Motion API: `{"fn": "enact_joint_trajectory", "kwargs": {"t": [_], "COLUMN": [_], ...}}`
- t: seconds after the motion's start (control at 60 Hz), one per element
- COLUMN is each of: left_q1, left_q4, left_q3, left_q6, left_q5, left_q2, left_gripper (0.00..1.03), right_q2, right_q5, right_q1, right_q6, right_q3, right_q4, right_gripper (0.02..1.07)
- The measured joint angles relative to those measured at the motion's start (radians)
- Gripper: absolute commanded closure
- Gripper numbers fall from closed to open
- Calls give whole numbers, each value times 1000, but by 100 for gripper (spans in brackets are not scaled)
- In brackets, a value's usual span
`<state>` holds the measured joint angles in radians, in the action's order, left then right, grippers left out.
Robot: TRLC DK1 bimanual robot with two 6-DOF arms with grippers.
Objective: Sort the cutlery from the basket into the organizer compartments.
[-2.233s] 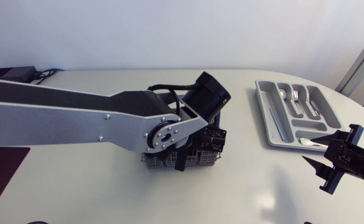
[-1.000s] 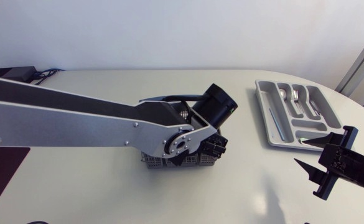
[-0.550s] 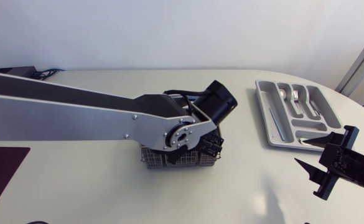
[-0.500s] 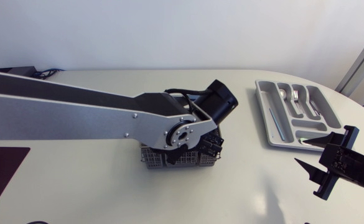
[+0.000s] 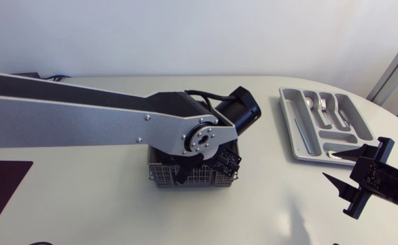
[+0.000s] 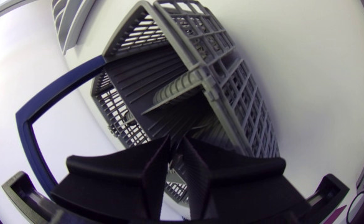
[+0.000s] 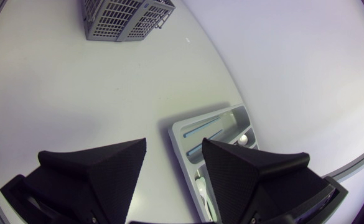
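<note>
The grey mesh cutlery basket (image 5: 192,175) stands mid-table, largely covered by my left arm. My left gripper (image 5: 226,159) points down into it at its left end. In the left wrist view that gripper (image 6: 175,144) sits just above the basket's ribbed inside (image 6: 188,56), with the blue handle (image 6: 51,106) arching beside it; no cutlery shows there. The grey organizer (image 5: 285,109) lies at the far right with a fork (image 5: 324,105), a spoon (image 5: 309,102) and a knife (image 5: 299,129) in its slots. My right gripper (image 5: 340,169) hovers open and empty near the organizer's front corner (image 7: 191,132).
A dark mat (image 5: 1,184) lies at the table's left edge. From the right wrist view the basket (image 7: 127,18) is far ahead across bare tabletop. The table's rounded edge runs close behind the organizer.
My left arm has swung and tilted its wrist further down into the basket. The right arm drew back slightly at first and has held still for the last second.
</note>
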<state>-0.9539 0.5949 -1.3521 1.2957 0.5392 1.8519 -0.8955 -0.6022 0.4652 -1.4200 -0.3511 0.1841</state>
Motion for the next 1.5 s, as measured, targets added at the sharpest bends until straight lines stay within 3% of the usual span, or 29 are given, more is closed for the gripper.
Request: {"fn": "enact_joint_trajectory", "kwargs": {"t": [0.3, 0.45, 1.217, 1.5], "left_q1": [4, 4, -25, -42], "left_q4": [10, 24, 85, 89], "left_q3": [6, 24, -12, -60], "left_q6": [94, 145, 168, 167], "left_q5": [1, 1, -8, -6], "left_q2": [-5, -26, -96, -188], "left_gripper": [100, 100, 100, 100], "right_q2": [13, 13, 69, 156], "right_q5": [0, 0, -3, -3], "right_q1": [0, 0, -37, -95], "right_q6": [0, 0, 42, 162], "right_q3": [0, 0, 6, 6], "right_q4": [5, 5, 26, 31], "right_gripper": [41, 41, 38, 37]}}
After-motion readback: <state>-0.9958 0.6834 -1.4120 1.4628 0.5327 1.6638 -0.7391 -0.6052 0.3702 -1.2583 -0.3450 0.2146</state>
